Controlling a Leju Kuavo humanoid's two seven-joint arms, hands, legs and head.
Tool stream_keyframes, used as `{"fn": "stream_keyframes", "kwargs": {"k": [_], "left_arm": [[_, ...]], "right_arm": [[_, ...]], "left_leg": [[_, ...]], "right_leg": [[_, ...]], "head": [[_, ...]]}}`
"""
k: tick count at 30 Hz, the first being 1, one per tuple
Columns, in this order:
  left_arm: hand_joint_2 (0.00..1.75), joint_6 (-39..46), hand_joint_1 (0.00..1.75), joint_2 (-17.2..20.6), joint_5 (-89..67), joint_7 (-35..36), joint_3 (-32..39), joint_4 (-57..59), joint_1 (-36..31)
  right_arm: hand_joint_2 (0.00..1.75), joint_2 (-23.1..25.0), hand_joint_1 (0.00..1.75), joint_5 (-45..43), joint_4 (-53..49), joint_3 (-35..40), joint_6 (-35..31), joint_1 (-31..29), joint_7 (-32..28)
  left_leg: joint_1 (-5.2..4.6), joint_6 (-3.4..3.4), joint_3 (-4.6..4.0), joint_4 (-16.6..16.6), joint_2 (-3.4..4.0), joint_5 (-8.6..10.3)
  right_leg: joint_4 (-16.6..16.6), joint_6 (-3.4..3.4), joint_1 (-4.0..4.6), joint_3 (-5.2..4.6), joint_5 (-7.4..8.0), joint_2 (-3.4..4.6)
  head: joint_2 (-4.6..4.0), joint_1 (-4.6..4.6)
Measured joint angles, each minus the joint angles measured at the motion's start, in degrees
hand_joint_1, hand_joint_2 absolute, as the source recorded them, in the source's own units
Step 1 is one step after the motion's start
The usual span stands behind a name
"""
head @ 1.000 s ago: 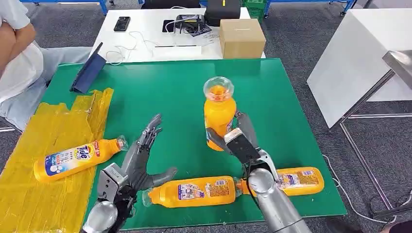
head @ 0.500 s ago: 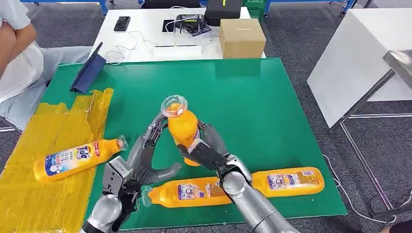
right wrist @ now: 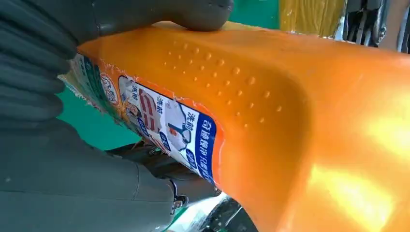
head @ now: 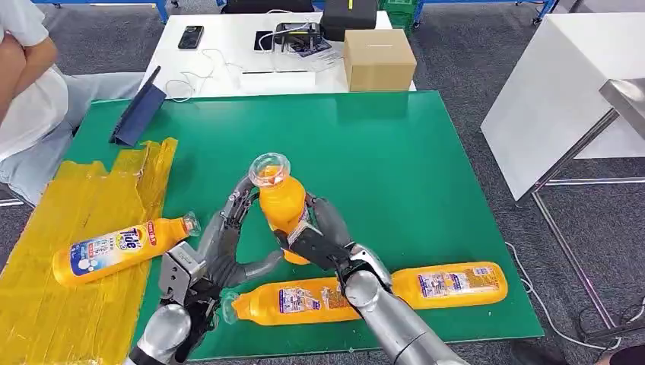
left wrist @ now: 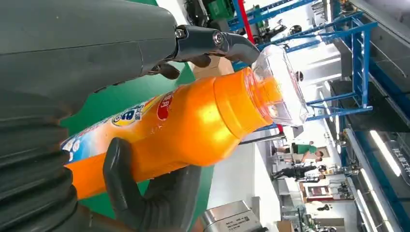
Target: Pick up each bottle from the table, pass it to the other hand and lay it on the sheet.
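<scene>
Head view shows you the right hand [head: 323, 242] gripping the upright orange bottle [head: 280, 205], left hand [head: 220, 251] fingers spread, just touching it

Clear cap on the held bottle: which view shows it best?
Left wrist view: the clear cap fills a small part of the frame, sharp, seen side-on above the orange neck. Head view shows it smaller, from above. Right wrist view has the bottle's body and label, no cap.

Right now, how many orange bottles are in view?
4. One bottle on the yellow sheet; one held bottle upright between the right hand and left hand; two bottles on the green table, near edge and.
</scene>
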Motion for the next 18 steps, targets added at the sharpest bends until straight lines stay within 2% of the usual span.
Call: {"fn": "stream_keyframes", "kwargs": {"k": [12, 18], "left_arm": [[1.75, 1.8, 0.00, 0.0, -0.4, 0.2, 0.1, 0.5, -0.3], [1.75, 7.4, 0.00, -0.2, -4.4, 0.7, 0.5, 1.5, -0.4]], "right_arm": [[1.75, 0.0, 1.75, 4.1, 0.4, 1.7, -2.8, -0.3, 0.3], [1.75, 0.0, 1.75, 9.4, -4.6, 5.2, -5.1, 0.3, -0.2]], "left_leg": [[0.00, 0.00, 0.00, 0.0, 0.01, 0.00], [0.00, 0.00, 0.00, 0.0, 0.04, 0.00]], "right_leg": [[0.0, 0.00, 0.00, 0.01, 0.00, 0.01], [0.0, 0.00, 0.00, -0.03, 0.00, 0.02]], "head": [[0.00, 0.00], [0.00, 0.02]]}}
